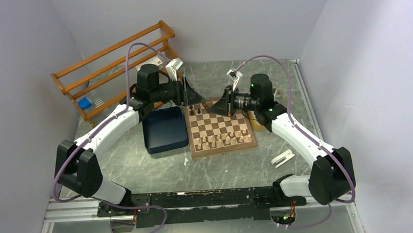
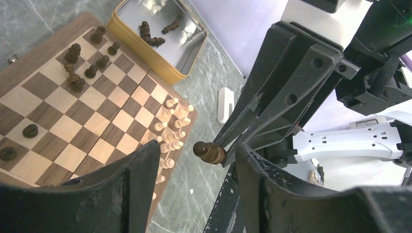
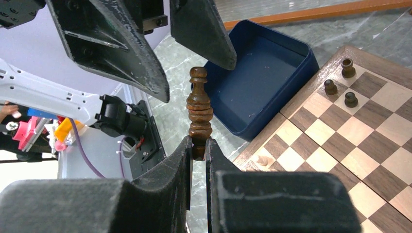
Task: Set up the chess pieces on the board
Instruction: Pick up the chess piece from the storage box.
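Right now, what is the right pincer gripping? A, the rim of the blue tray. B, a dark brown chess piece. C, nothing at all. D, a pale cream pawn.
B: the right pincer is shut on the base of a dark brown chess piece, holding it roughly sideways off the board.

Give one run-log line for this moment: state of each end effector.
right end effector: shut on dark chess piece | left end effector: open around its top

site: robotics lab test cell | shown by: plain pale lilac partition walls (image 1: pixel 15 78) boxing a grey marbled tabletop (image 1: pixel 234 171); black metal base rail (image 1: pixel 198 198); looping purple cables (image 1: pixel 265 56)
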Available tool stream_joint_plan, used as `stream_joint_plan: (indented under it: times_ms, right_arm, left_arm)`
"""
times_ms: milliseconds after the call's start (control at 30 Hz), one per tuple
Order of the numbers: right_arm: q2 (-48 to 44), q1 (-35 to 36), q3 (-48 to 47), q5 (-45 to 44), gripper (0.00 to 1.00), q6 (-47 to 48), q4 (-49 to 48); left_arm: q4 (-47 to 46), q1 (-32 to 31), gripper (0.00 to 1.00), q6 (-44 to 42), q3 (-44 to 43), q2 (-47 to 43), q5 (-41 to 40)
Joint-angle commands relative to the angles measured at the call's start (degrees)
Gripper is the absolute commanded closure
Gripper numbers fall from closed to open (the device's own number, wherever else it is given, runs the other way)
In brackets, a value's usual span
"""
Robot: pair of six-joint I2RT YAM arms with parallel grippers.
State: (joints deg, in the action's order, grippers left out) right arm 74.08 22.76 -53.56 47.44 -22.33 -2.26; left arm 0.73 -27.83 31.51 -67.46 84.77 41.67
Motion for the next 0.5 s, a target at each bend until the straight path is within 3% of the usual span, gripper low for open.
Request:
stream_joint_plan:
  times_ms: [0,467]
  right_arm:
    - [-0.9,0.7,0.0,1.2,1.00,-0.4,-1.7]
    - [0.0,0.9,-0.1,0.7,1.00,0.2,-0.7]
  left_arm:
    - [2.3,0.3,0.39,1.8,-2.9,0.7,2.5]
    - [-0.3,0.4,0.61,3.5,-2.3,2.3,5.5]
